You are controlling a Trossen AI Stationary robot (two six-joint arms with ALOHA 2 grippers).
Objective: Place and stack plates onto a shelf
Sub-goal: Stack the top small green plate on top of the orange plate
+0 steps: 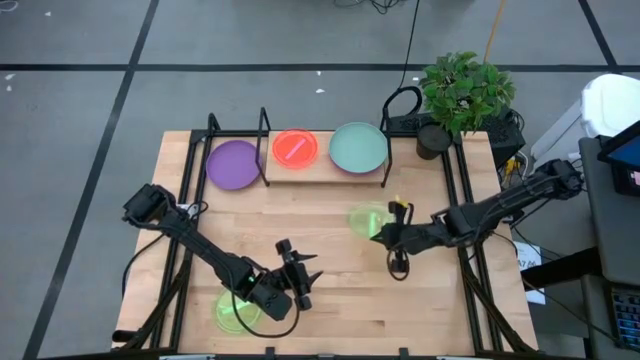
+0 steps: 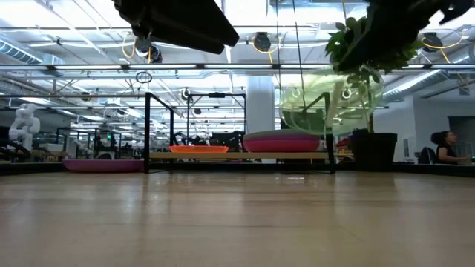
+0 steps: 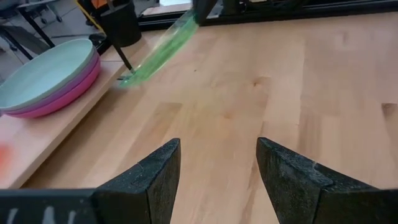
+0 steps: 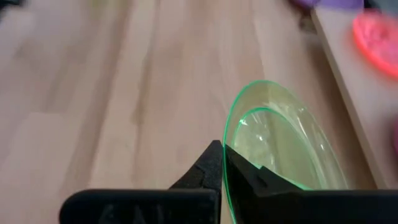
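A: Right gripper [image 4: 222, 163]?
B: Pinching the rim of a green plate [image 4: 283, 149], fingers pressed on the edge. Plate is lifted clear of the table [image 1: 340, 300], tilted; the low view shows it in the air [image 2: 326, 100].

A: Where's the shelf [image 1: 325, 168] from that gripper?
B: To its right, toward the back of the table, well apart. On it: a red plate [image 1: 295, 148], and a teal plate [image 1: 357, 147] on top of a stack. Left wrist view shows the teal one [image 3: 43, 71] sitting on a magenta plate [image 3: 62, 96] with another layer between; colour of that layer hard to tell.

A: Purple plate [image 1: 233, 164]?
B: Lying at the shelf's far end from the right gripper, beyond the red one. On the table beside the plank.

A: Left gripper [image 3: 217, 180]?
B: Fingers spread, nothing between them, over bare table. In the high view it [image 1: 297, 275] sits on the near side of the table, well apart from the shelf.

A: Anything near it?
B: Second green plate [image 1: 236, 311] flat on the table, just behind the gripper, partly under the left arm.

A: Other stuff?
B: Potted plant [image 1: 463, 92] on the table, near the corner past the shelf.
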